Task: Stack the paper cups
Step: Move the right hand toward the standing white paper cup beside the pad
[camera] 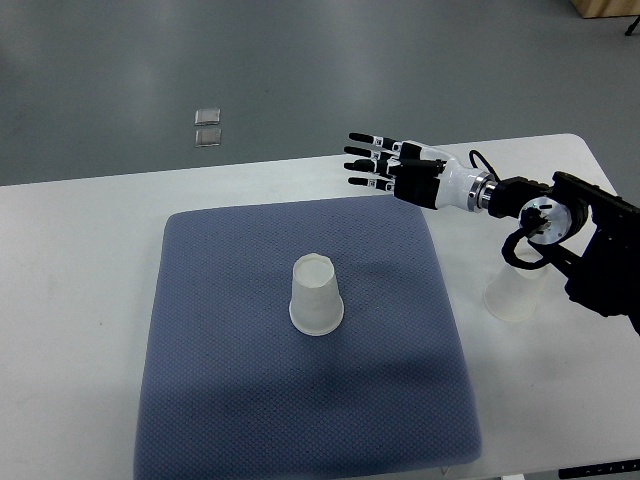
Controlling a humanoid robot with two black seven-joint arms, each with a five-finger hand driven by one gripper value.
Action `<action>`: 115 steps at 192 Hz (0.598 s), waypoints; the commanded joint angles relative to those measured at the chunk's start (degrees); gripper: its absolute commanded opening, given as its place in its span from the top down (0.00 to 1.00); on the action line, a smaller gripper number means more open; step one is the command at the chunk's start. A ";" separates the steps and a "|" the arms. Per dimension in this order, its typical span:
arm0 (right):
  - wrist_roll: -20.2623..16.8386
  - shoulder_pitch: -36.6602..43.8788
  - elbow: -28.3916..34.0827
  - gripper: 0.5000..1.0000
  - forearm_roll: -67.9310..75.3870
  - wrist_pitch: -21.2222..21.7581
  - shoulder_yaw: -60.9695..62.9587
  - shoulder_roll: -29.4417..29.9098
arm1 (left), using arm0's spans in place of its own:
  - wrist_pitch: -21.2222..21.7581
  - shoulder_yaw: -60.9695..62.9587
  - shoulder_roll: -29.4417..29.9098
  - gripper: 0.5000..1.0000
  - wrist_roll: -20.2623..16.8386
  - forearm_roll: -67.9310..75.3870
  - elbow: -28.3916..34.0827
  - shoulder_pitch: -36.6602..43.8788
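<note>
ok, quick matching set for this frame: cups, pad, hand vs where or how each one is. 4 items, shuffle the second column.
Column 1
1. paper cup
2. second cup
3. blue pad
4. right hand

Column 2
A. lies flat on the white table
B. fingers spread, holding nothing, above the pad's far right corner
C. upside down near the middle of the pad
D. on bare table right of the pad, partly behind the arm

Pairs: 1-C, 2-D, 3-A, 4-B
</note>
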 commanded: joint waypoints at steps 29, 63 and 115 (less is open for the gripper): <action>0.09 0.30 0.00 0.15 -0.09 0.00 0.00 -0.06 | 0.29 -0.14 0.00 0.00 -0.18 0.00 0.00 0.18; 0.27 0.12 0.00 0.15 0.00 0.00 0.00 -0.24 | 0.29 -0.05 0.00 0.00 -0.09 0.00 0.17 0.09; 0.53 0.21 -0.26 0.16 0.00 -0.09 1.06 -2.96 | 0.29 -0.14 0.00 0.00 -0.09 0.00 0.08 0.09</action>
